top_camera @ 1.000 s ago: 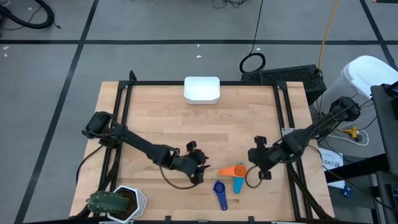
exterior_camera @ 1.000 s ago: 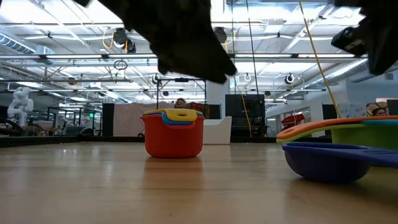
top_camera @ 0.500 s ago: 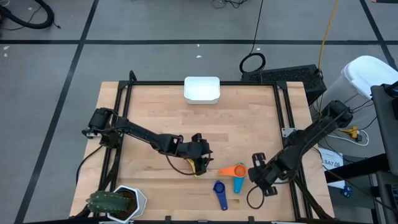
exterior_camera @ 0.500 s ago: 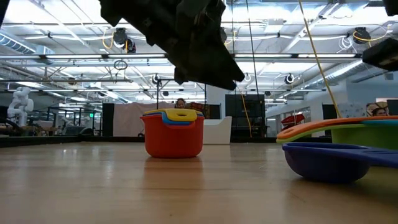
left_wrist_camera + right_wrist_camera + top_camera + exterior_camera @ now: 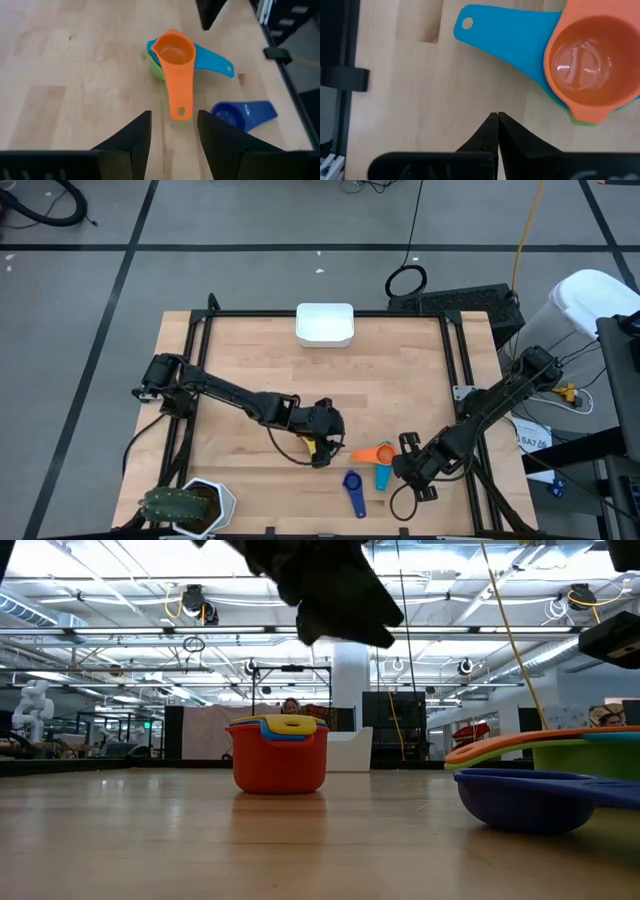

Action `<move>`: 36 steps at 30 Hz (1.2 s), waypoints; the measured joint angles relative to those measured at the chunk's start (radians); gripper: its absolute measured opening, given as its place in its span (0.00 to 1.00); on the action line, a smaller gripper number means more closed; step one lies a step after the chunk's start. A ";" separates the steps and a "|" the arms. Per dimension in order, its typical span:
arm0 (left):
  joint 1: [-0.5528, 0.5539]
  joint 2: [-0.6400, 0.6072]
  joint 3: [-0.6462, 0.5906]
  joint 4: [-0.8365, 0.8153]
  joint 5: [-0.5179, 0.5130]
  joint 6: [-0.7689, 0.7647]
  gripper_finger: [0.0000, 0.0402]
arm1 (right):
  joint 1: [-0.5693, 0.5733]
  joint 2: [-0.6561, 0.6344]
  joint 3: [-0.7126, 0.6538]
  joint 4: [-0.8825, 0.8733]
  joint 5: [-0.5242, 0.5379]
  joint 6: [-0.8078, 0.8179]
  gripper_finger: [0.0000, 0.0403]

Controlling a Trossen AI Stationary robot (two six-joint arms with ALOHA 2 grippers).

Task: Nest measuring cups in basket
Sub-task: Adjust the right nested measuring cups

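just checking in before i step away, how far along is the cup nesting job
Done: two partial stacks exist. The red cup holds yellow and blue ones; the orange cup sits in green and light blue ones.
In hand: nothing. The left gripper is open, aimed at the orange cup's handle; the right gripper is shut beside that stack.
Left: the dark blue cup lies loose, and the basket at the far edge holds no cups.

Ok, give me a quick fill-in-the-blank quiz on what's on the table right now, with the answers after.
1. The orange cup sits nested on top of a light blue cup and a ____ one.
2. The right hand is ____.
3. The dark blue cup lies ____ the basket.
4. The left hand is open and holds ____.

Answers: green; shut; outside; nothing
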 joint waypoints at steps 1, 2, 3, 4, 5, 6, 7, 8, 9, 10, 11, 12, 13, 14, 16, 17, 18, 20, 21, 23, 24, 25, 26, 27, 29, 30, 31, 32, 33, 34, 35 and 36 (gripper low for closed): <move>0.005 0.000 0.020 -0.031 -0.001 0.015 0.41 | 0.000 0.000 0.000 0.008 0.000 0.001 0.00; 0.012 0.000 0.037 -0.050 -0.001 0.027 0.41 | 0.000 0.000 0.000 0.019 0.000 0.004 0.00; 0.019 0.001 0.047 -0.064 -0.003 0.035 0.41 | 0.000 0.000 0.000 0.029 0.000 0.009 0.00; 0.029 0.014 0.058 -0.076 -0.003 0.040 0.41 | 0.001 0.000 0.000 0.038 0.001 0.009 0.00; 0.036 0.026 0.070 -0.087 0.000 0.045 0.41 | 0.005 0.000 0.000 0.051 0.004 0.009 0.00; 0.042 0.043 0.076 -0.106 0.013 0.049 0.41 | 0.008 0.002 0.000 0.062 0.012 0.006 0.00; 0.049 0.070 0.083 -0.122 0.031 0.050 0.41 | 0.012 0.006 0.000 0.067 0.024 -0.001 0.00; 0.055 0.098 0.095 -0.121 0.052 0.052 0.41 | 0.014 0.012 0.000 0.072 0.027 -0.005 0.00; 0.058 0.127 0.108 -0.116 0.067 0.054 0.41 | 0.016 0.021 0.000 0.075 0.026 -0.007 0.00; 0.061 0.151 0.119 -0.120 0.077 0.057 0.41 | 0.018 0.028 0.000 0.071 0.025 -0.006 0.00; 0.061 0.174 0.136 -0.128 0.083 0.060 0.41 | 0.020 0.036 0.000 0.068 0.026 -0.004 0.00; 0.061 0.199 0.159 -0.125 0.083 0.067 0.41 | 0.022 0.046 0.000 0.074 0.024 -0.004 0.00; 0.061 0.217 0.179 -0.114 0.083 0.076 0.41 | 0.026 0.054 0.000 0.077 0.024 -0.004 0.00; 0.061 0.225 0.192 -0.120 0.083 0.086 0.41 | 0.027 0.060 0.000 0.075 0.023 -0.004 0.00; 0.061 0.247 0.226 -0.125 0.083 0.099 0.41 | 0.028 0.073 0.000 0.086 0.021 -0.005 0.00; 0.061 0.251 0.235 -0.121 0.083 0.105 0.41 | 0.028 0.075 0.000 0.090 0.022 -0.008 0.00; 0.063 0.251 0.237 -0.141 0.083 0.108 0.41 | 0.028 0.075 0.000 0.091 0.023 -0.010 0.00; 0.066 0.249 0.238 -0.149 0.083 0.114 0.41 | 0.026 0.073 0.000 0.096 0.030 -0.025 0.00; 0.069 0.249 0.238 -0.156 0.079 0.116 0.41 | 0.024 0.074 0.000 0.095 0.043 -0.038 0.00; 0.075 0.249 0.238 -0.182 0.075 0.123 0.41 | 0.017 0.074 -0.001 0.090 0.056 -0.059 0.00; 0.077 0.253 0.238 -0.183 0.075 0.124 0.41 | 0.011 0.074 -0.004 0.098 0.057 -0.067 0.00; 0.079 0.259 0.238 -0.182 0.075 0.124 0.41 | 0.001 0.074 -0.009 0.102 0.056 -0.073 0.00; 0.081 0.265 0.238 -0.184 0.075 0.124 0.41 | -0.007 0.078 -0.014 0.105 0.055 -0.078 0.00; 0.083 0.274 0.238 -0.184 0.075 0.124 0.41 | -0.013 0.085 -0.015 0.106 0.054 -0.083 0.00; 0.083 0.291 0.238 -0.184 0.075 0.124 0.41 | -0.019 0.095 -0.016 0.104 0.054 -0.096 0.00; 0.082 0.296 0.237 -0.176 0.076 0.124 0.41 | -0.022 0.102 -0.016 0.111 0.050 -0.103 0.00; 0.080 0.296 0.237 -0.168 0.077 0.124 0.41 | -0.025 0.107 -0.016 0.122 0.048 -0.110 0.00; 0.078 0.295 0.237 -0.165 0.076 0.124 0.41 | -0.027 0.114 -0.016 0.131 0.047 -0.117 0.00; 0.077 0.293 0.237 -0.158 0.077 0.126 0.41 | -0.028 0.120 -0.016 0.138 0.044 -0.123 0.00; 0.075 0.292 0.237 -0.149 0.077 0.127 0.41 | -0.032 0.122 -0.016 0.144 0.040 -0.130 0.00; 0.075 0.292 0.238 -0.144 0.077 0.127 0.41 | -0.034 0.122 -0.016 0.152 0.041 -0.135 0.00; 0.075 0.292 0.238 -0.142 0.077 0.127 0.41 | -0.037 0.122 -0.016 0.160 0.040 -0.139 0.00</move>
